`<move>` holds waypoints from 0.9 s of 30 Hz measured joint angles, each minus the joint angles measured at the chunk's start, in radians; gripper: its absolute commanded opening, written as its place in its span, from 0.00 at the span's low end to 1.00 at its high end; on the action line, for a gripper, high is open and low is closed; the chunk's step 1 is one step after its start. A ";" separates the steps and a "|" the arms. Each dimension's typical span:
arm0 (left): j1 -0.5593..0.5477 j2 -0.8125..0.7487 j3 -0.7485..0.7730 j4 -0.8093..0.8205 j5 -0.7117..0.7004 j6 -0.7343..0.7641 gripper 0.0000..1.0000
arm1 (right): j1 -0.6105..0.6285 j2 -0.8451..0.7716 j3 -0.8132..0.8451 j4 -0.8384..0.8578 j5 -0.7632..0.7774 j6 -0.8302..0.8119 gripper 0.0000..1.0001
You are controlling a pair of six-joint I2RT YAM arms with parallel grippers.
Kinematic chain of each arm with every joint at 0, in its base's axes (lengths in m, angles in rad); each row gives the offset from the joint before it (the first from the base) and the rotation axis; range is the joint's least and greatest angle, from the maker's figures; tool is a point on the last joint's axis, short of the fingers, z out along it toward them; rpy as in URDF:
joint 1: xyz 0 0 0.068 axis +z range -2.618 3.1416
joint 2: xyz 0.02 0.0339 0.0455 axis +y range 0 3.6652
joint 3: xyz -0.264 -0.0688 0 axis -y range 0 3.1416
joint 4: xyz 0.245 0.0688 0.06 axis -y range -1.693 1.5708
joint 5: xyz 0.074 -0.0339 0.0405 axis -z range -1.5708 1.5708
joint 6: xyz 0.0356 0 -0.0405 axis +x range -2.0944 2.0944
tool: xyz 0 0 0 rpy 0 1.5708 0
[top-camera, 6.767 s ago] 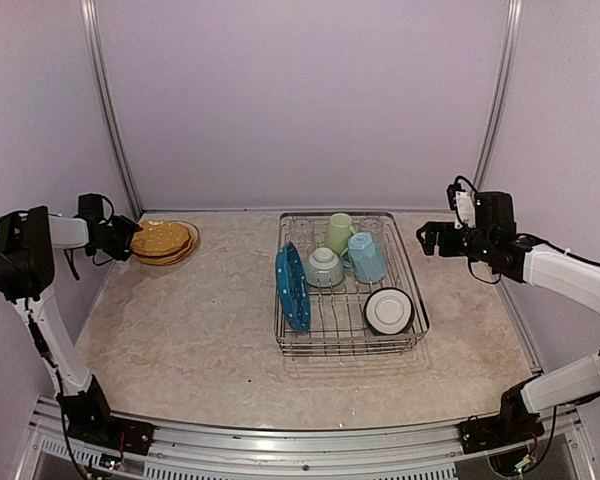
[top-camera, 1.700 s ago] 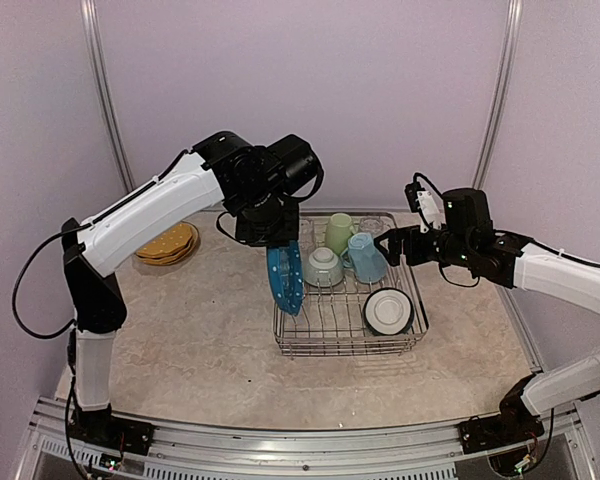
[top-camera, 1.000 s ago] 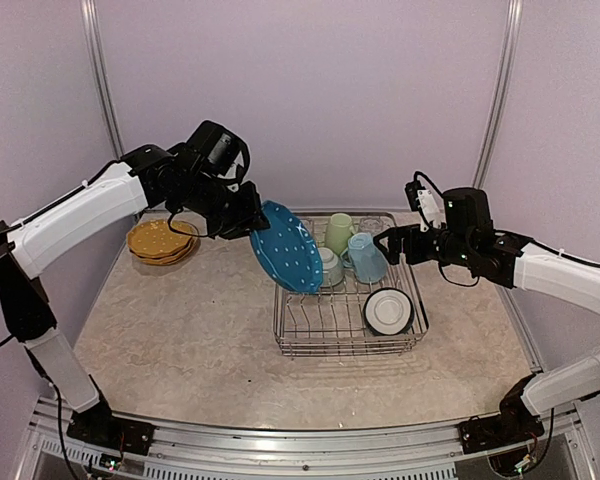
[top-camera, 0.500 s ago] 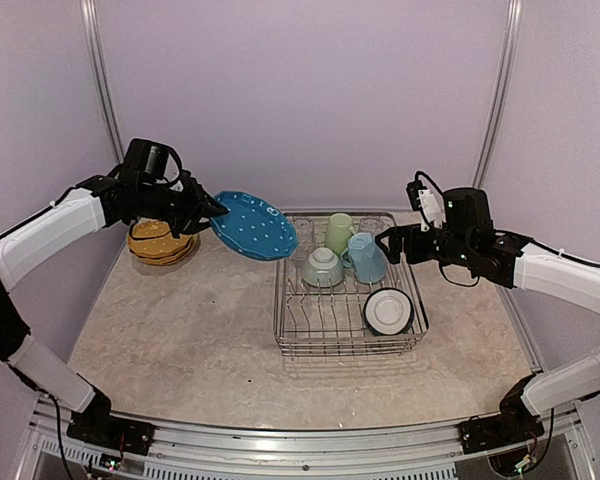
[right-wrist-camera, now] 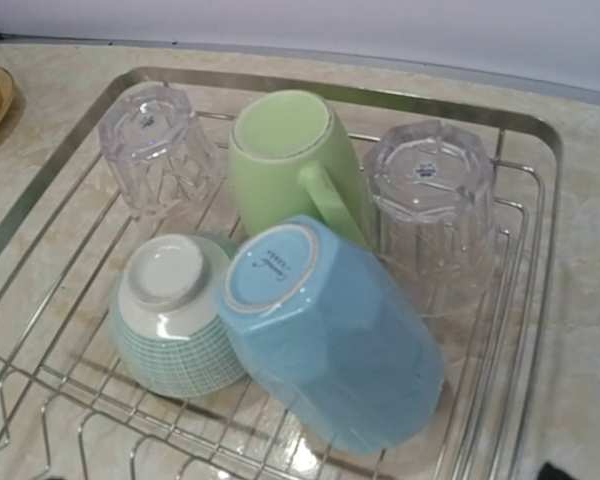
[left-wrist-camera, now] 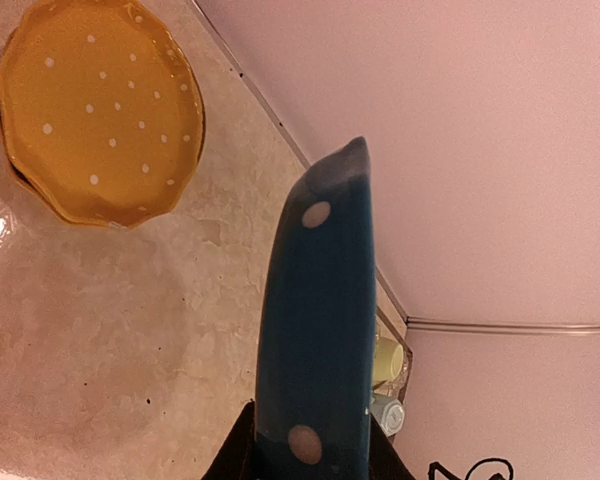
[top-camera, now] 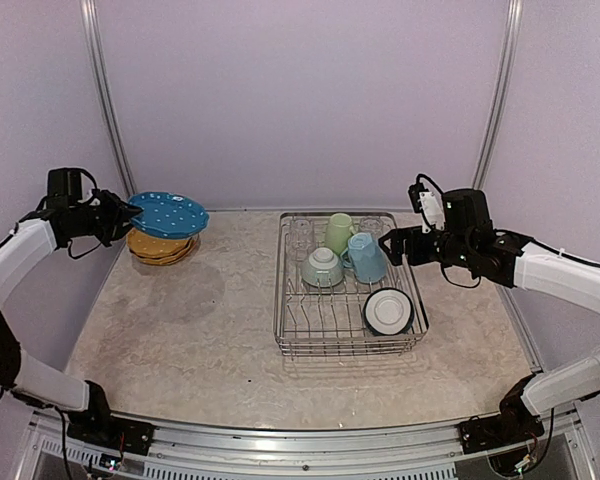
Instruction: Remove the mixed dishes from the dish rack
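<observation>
My left claw [top-camera: 123, 212]: pinching the rim of the blue white-dotted plate [top-camera: 168, 213], held flat just above the yellow plates [top-camera: 160, 246] at the table's far left. It is not yet set down, as far as I can judge.

My right claw [top-camera: 392, 247]: spread wide, holding nothing, poised at the far right side of the dish rack [top-camera: 346, 349].

Progress: the yellow and blue plates are out. Left in the rack:
- pale green mug [right-wrist-camera: 280, 150]
- light blue mug [right-wrist-camera: 330, 340]
- two clear glasses [right-wrist-camera: 155, 140] (both upside down)
- green-checked bowl [right-wrist-camera: 170, 320]
- white plate [top-camera: 388, 310], on edge

Roughly half done.

Surface: beige marbled tabletop [top-camera: 200, 340], glossy.

Room: plain lilac walls [top-camera: 300, 100], metal corner rails.
</observation>
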 measured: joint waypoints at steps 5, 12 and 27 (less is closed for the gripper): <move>0.157 -0.006 -0.075 0.057 0.014 -0.014 0.00 | 0.000 -0.005 0.014 -0.018 0.013 0.004 1.00; 0.247 0.082 -0.081 0.156 0.005 -0.012 0.00 | 0.000 -0.016 0.037 -0.032 0.020 0.014 1.00; 0.228 0.486 0.101 0.257 -0.085 0.056 0.00 | 0.000 -0.024 0.064 -0.061 0.020 0.050 1.00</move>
